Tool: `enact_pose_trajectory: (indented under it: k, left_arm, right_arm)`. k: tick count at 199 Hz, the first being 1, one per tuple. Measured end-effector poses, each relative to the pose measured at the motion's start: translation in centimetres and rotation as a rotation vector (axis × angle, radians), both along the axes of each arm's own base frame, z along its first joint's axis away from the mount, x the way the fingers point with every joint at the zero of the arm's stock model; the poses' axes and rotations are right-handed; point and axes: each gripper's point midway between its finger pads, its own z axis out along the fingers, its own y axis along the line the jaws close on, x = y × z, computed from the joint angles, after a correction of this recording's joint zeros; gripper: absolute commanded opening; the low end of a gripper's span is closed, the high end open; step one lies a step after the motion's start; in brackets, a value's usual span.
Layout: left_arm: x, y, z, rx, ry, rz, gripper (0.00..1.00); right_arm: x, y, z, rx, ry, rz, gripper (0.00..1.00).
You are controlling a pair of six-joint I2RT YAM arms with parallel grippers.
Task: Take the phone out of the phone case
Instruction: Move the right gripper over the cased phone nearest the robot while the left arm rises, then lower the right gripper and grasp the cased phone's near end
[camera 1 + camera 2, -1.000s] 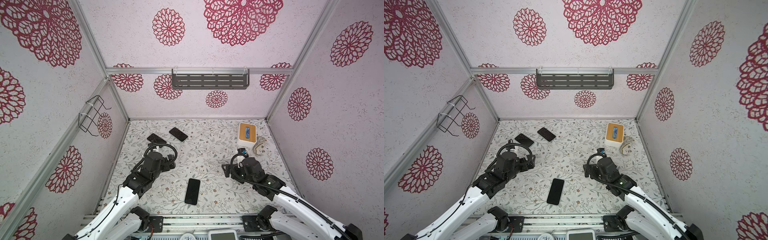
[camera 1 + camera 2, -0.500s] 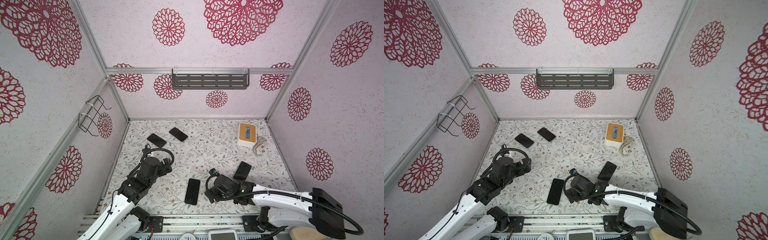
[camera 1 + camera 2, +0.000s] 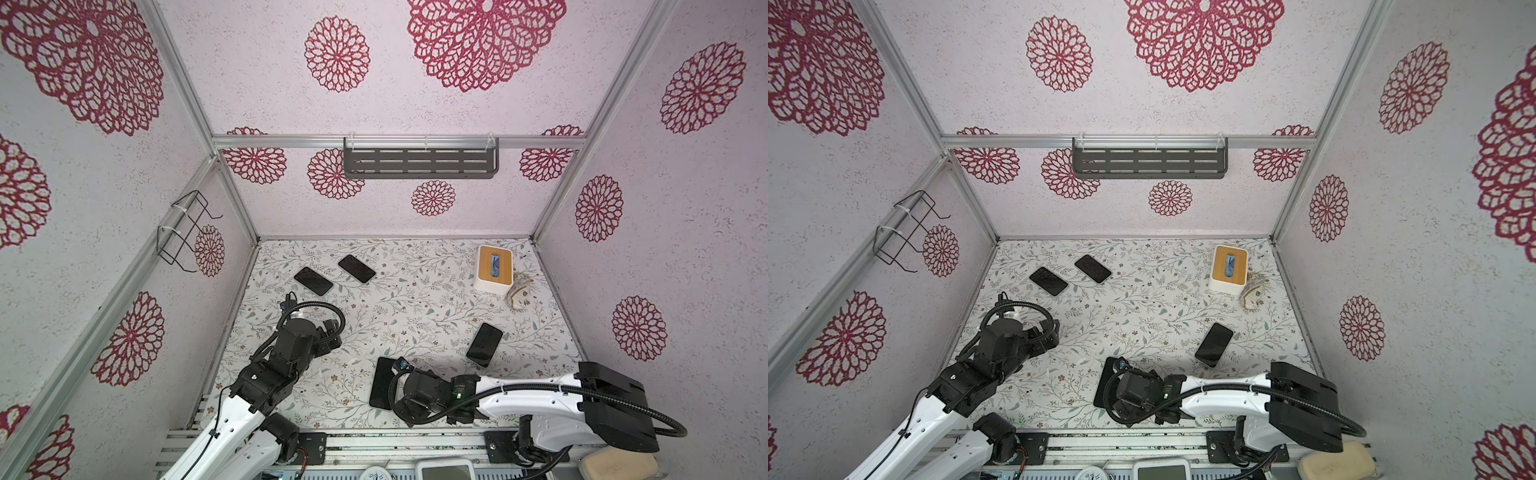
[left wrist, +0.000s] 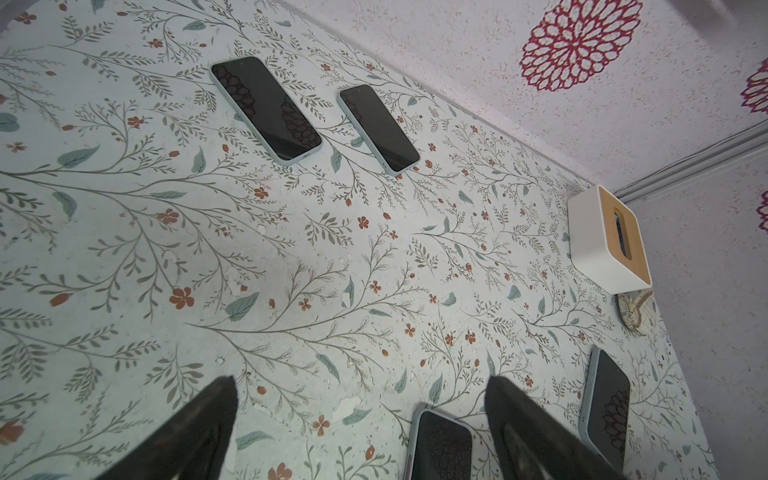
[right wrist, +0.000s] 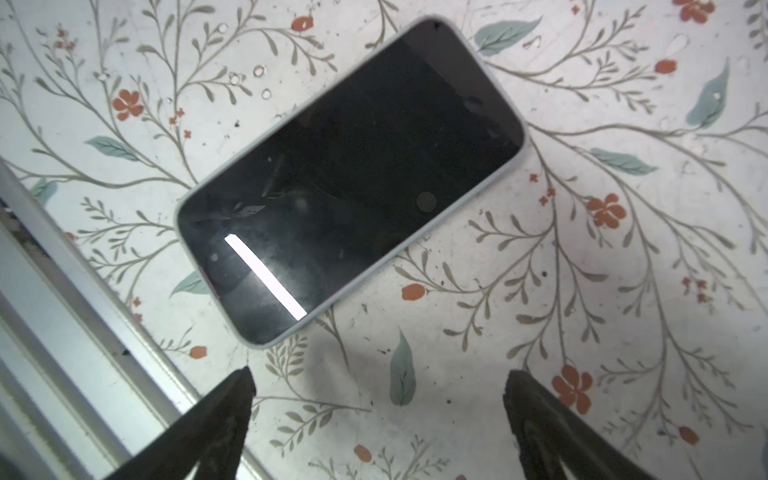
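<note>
A black-screened phone in a pale grey phone case (image 5: 349, 183) lies flat near the table's front edge, partly under my right wrist in both top views (image 3: 379, 384) (image 3: 1104, 384). My right gripper (image 5: 378, 384) (image 3: 401, 390) (image 3: 1126, 387) hovers just short of one long side of it, open and empty. My left gripper (image 4: 359, 384) (image 3: 332, 332) (image 3: 1048, 336) hangs open and empty over bare table to the left. One end of that same cased phone (image 4: 440, 446) shows past its fingers.
Two more cased phones (image 3: 313, 281) (image 3: 356, 268) lie at the back left and a third phone (image 3: 484, 344) at the right. A white tissue box with a wooden lid (image 3: 493, 270) and a woven object (image 3: 519, 293) sit back right. A metal rail (image 5: 83, 332) borders the table front.
My right arm has swung from the right middle to the front centre beside the near phone, uncovering the phone at the right. My left gripper has drawn back slightly toward the front.
</note>
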Motion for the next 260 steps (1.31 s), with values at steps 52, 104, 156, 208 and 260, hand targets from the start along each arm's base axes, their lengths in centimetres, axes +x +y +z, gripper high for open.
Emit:
enact_pose_trajectory:
  k: [52,104,156,208,260]
  left_arm:
    - [0.0,0.2,0.1,0.004,-0.006,0.008,0.97]
    - [0.0,0.3,0.2,0.003,-0.012,0.012,0.97]
    - [-0.1,0.4,-0.1,0.008,-0.008,0.014,0.97]
    - [-0.1,0.4,-0.6,0.012,0.0,0.014,0.97]
    - [-0.1,0.4,-0.6,0.012,-0.002,0.014,0.97]
  right_arm:
    - [0.6,0.3,-0.9,-0.074,-0.052,-0.011,0.99]
    - [0.8,0.2,-0.9,-0.104,-0.087,0.006,0.99]
    - [1.0,0.7,-0.8,-0.116,-0.114,0.02,0.99]
    - [1.3,1.8,-0.6,-0.125,-0.147,0.056,0.99]
    - [2.0,4.4,-0.3,-0.126,-0.193,0.103,0.99]
